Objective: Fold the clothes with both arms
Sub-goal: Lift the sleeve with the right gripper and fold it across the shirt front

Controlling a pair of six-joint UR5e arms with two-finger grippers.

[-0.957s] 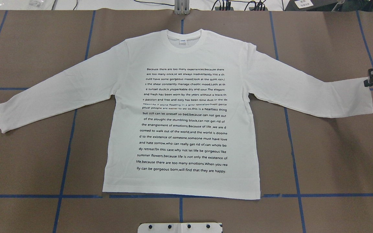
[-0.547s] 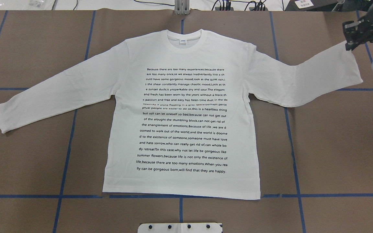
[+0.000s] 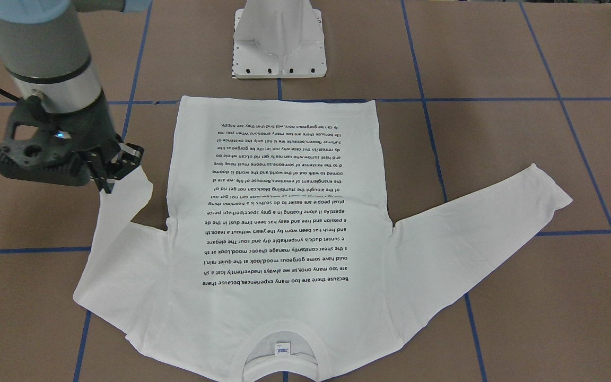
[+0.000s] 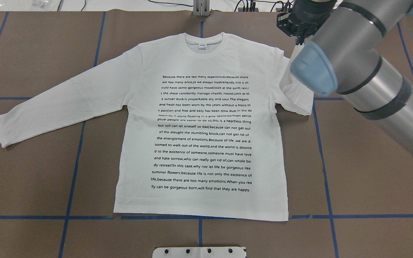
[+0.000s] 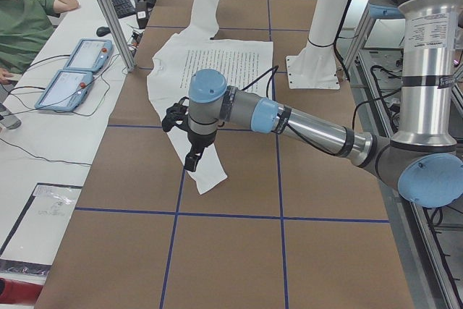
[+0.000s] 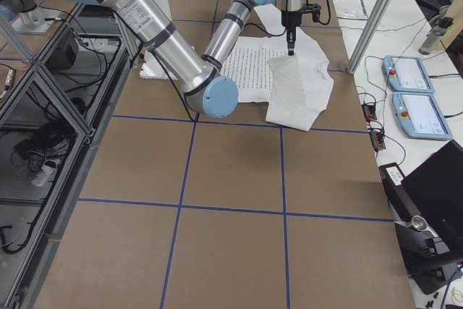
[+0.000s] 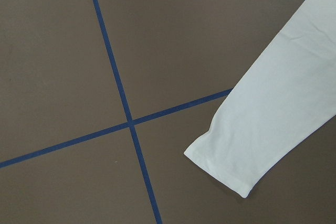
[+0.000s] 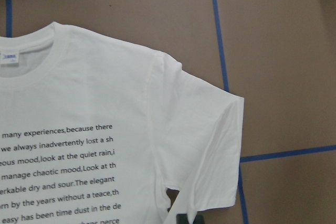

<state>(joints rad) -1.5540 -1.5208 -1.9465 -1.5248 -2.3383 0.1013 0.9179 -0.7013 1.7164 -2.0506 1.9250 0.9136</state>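
The white long-sleeved shirt [image 4: 199, 136] lies flat, text side up, collar at the far edge. My right gripper [image 3: 112, 178] is shut on the cuff of the shirt's right sleeve [image 3: 125, 212] and holds it lifted above the right shoulder; it also shows in the overhead view [image 4: 297, 31]. The sleeve bends back on itself [image 8: 220, 145]. The left sleeve [image 4: 48, 104] lies stretched out flat. My left gripper [image 5: 192, 158] hangs over that sleeve's cuff [image 7: 226, 166]; I cannot tell whether it is open or shut.
The white metal pedestal base [image 3: 280, 42] stands at the near table edge by the shirt's hem. Blue tape lines [image 4: 74, 172] grid the brown table. An operator [image 5: 22, 19] and two pendants [image 5: 69, 77] are beyond the far edge.
My right gripper has carried the right cuff up and leftward, from the table's right edge to above the right shoulder. The sleeve now doubles back. The rest of the shirt has not moved.
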